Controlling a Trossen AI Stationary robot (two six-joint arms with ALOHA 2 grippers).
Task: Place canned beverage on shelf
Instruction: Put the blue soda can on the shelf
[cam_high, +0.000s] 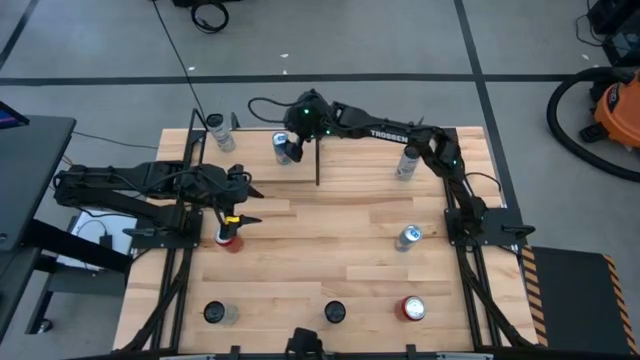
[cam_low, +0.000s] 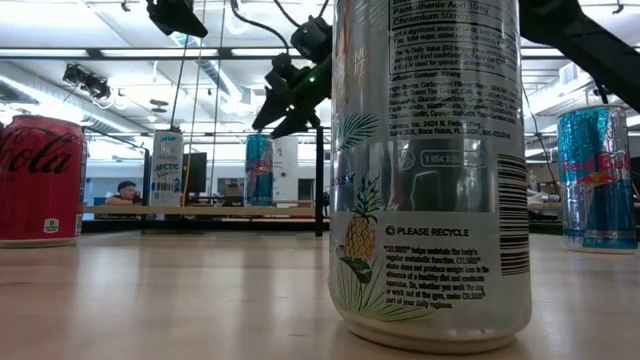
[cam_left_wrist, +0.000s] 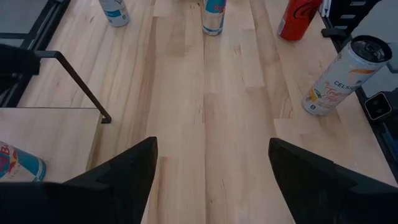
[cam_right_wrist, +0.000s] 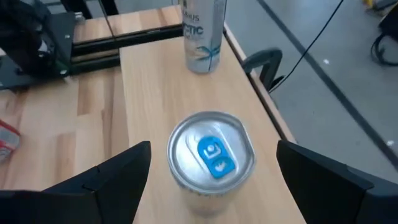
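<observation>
A silver can with a blue tab (cam_right_wrist: 211, 155) stands upright on the shelf (cam_high: 255, 175), a pale board with thin black uprights at the table's far left. A white can (cam_right_wrist: 202, 31) stands on the same board, nearer its far left corner. My right gripper (cam_high: 292, 135) hangs open just above the blue-tabbed can, slanting down, one finger on either side of its top without touching it. In the low view this gripper (cam_low: 285, 105) is above the blue can (cam_low: 259, 170). My left gripper (cam_high: 248, 200) waits open over the table's left part, with nothing between its fingers.
Loose cans stand around the table: a red one (cam_high: 230, 238) by the left arm, a silver one (cam_high: 407, 165) at the far right, one (cam_high: 408, 237) mid-right, a red one (cam_high: 412, 308) and two more (cam_high: 334, 312), (cam_high: 215, 312) along the near edge.
</observation>
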